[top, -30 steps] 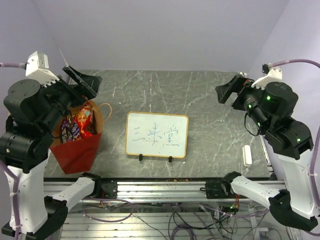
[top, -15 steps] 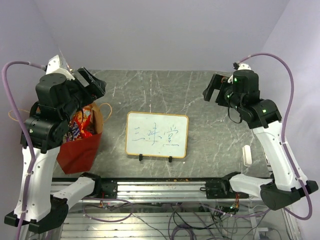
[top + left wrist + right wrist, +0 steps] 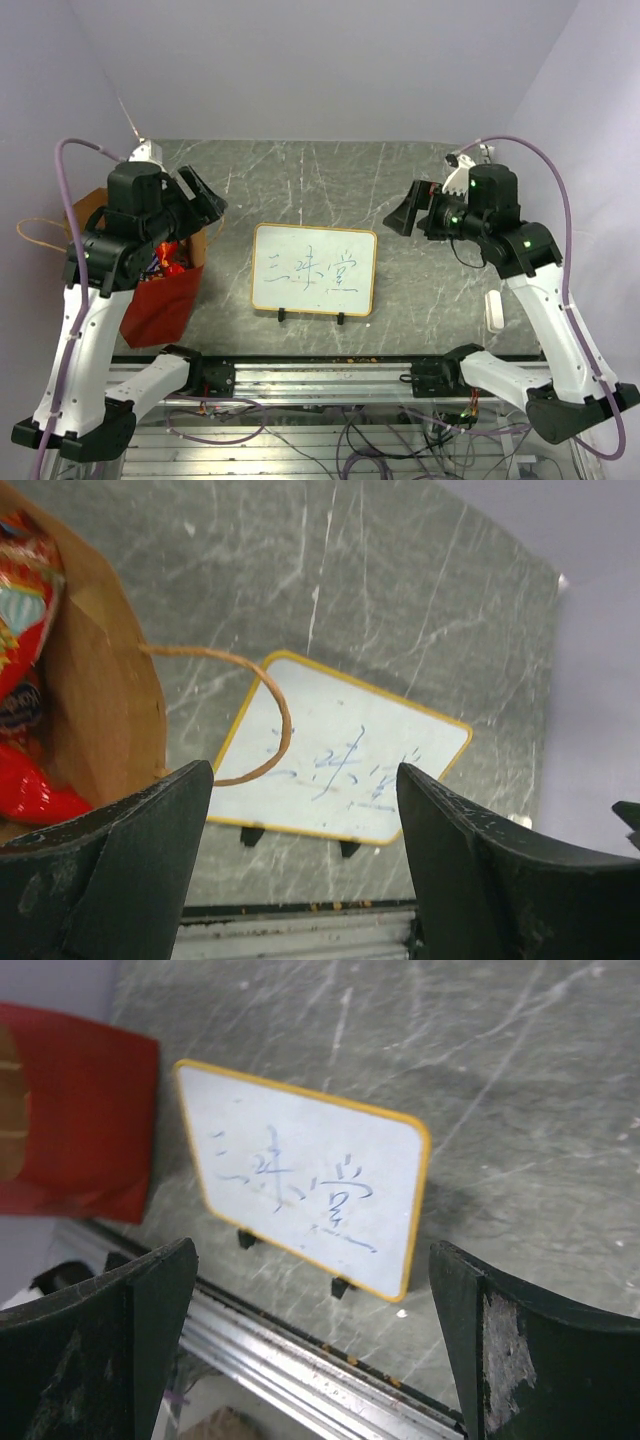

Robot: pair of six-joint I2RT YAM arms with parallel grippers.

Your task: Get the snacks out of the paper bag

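Grey marbled counter (image 3: 320, 170) under a lilac wall carries all I have to work with. My left claw (image 3: 303, 776) hangs with its fingers apart and nothing between them, aimed past the paper bag (image 3: 100, 700) rather than into it. Through the wrist camera, the bag's brown inside and the red-wrapped snacks (image 3: 22, 670) sit at the left edge, beyond the left finger. One string handle (image 3: 272, 705) loops out toward the whiteboard (image 3: 350, 770). From overhead the bag stands upright at the counter's left side, mouth up, so its long axis runs vertical and I judge the snacks must come out upward. The left claw sits just above the bag's rim, toward the whiteboard side. My right claw (image 3: 405, 215), likewise spread and empty, is beyond the whiteboard, well apart from the bag. I reckon the left arm is the one to use, shifting leftward and down into the mouth while clearing that handle.
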